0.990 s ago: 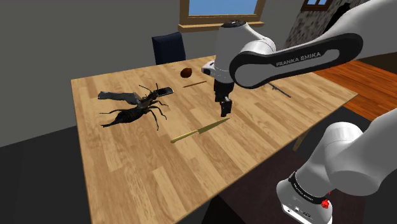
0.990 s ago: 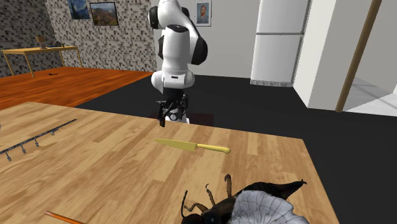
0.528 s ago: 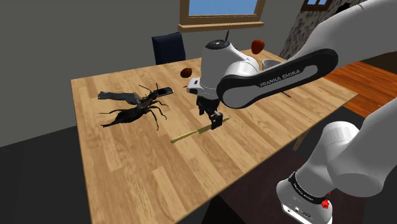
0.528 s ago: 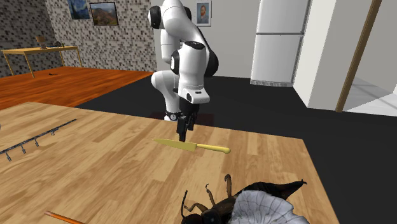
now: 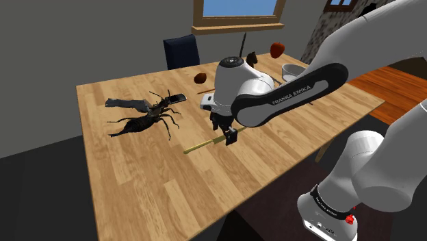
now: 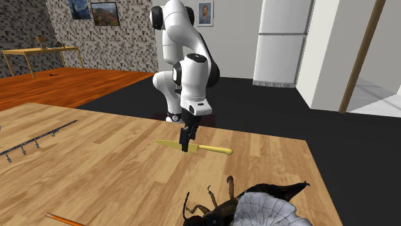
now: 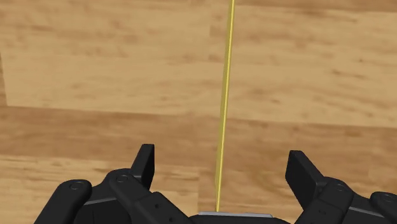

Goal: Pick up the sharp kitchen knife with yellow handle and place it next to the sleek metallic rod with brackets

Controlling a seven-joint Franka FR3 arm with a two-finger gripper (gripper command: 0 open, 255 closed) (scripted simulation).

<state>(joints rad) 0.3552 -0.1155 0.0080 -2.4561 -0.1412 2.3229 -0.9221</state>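
Fingers stand spread wide, one on each side of the knife, and neither touches it, so nothing is grasped yet. The knife shows in the wrist view as a thin yellow line running straight out between them, about midway.

Across the second exterior view from left to right, the rod with its small brackets lies slanted at the table's left edge, well apart from everything else. Near the middle, the gripper hangs low over the knife, about where the blade meets the handle. The blade points left and the handle right. At the near right sprawls a big dark insect.

The step in hand looks like the final descent and the close. I cannot quite tell from these angles whether the tips have already reached the wood.

To do it well, the gripper should go straight down with no sideways drift and keep the knife centred. The fingers should close only once the tips flank the knife just above the table, because so thin a thing slips out of a high pinch. A hold near the blade-handle joint should sit close to the balance point, which would limit tipping on the lift. After that comes a level carry left, ending alongside the rod and clear of its brackets.
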